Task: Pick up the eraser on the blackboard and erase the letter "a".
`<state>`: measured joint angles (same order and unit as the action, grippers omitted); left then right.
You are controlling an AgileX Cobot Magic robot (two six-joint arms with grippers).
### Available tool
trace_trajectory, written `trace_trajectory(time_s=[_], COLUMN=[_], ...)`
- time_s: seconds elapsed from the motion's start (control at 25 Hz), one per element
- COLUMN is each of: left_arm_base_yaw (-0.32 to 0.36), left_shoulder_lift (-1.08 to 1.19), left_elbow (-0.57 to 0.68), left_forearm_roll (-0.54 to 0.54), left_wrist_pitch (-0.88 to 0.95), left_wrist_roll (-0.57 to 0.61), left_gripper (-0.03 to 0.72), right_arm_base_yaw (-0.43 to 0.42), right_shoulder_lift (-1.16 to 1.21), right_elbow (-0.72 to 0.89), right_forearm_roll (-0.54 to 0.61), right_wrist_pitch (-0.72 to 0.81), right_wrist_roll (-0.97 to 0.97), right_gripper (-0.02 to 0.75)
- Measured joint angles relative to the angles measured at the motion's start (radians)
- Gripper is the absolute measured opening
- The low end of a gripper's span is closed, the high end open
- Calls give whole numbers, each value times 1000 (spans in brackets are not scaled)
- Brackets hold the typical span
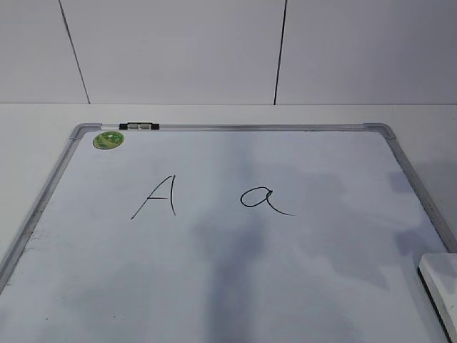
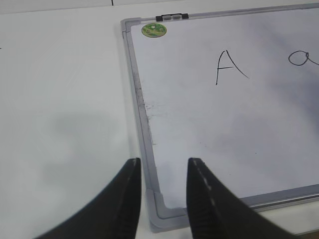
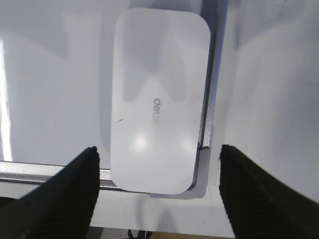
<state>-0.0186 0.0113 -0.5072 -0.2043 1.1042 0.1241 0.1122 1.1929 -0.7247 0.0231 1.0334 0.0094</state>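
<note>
The blackboard [image 1: 235, 286] is a white board in a silver frame and lies flat on the table. The cursive letter "a" [image 1: 264, 199] is written at its middle; part of it shows in the left wrist view [image 2: 305, 59]. The white eraser [image 3: 158, 99] lies on the board's near right corner, and its edge shows in the exterior view [image 1: 443, 280]. My right gripper [image 3: 158, 154] is open, hovering above the eraser with one jaw on each side of it. My left gripper [image 2: 164, 169] is open and empty above the board's near left corner [image 2: 167, 211]. Neither gripper shows in the exterior view.
A capital "A" [image 1: 157, 196] is written left of the "a". A round green sticker [image 1: 108, 140] and a small black-and-silver clip [image 1: 138, 126] sit at the board's far left corner. White table surrounds the board [image 2: 65, 99]. A white wall stands behind.
</note>
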Motion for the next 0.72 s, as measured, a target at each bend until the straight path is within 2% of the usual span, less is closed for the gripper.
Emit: trace_trajectory(time_s=[0.72], left_arm_base_yaw=[0], left_shoulder_lift=[0], left_elbow=[0], left_forearm_roll=[0], left_wrist_pitch=[0], left_wrist_roll=[0], left_gripper=[235], right_arm_base_yaw=[0], right_shoulder_lift=[0], right_elbow=[0], right_forearm_roll=[8], right_wrist_pitch=[-29], right_wrist_roll=[20], right_gripper=[594])
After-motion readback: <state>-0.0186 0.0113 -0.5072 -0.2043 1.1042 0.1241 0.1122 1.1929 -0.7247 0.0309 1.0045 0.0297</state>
